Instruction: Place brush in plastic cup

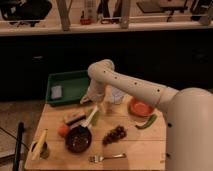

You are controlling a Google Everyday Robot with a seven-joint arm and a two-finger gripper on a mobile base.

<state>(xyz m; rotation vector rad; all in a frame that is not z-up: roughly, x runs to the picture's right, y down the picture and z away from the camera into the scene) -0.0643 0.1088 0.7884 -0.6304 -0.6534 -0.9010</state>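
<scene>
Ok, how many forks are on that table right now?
1. The fork lies near the front edge of the table, just in front of the grapes. The gripper is farther back, beside the plastic cup; the arm could hide another.
</scene>
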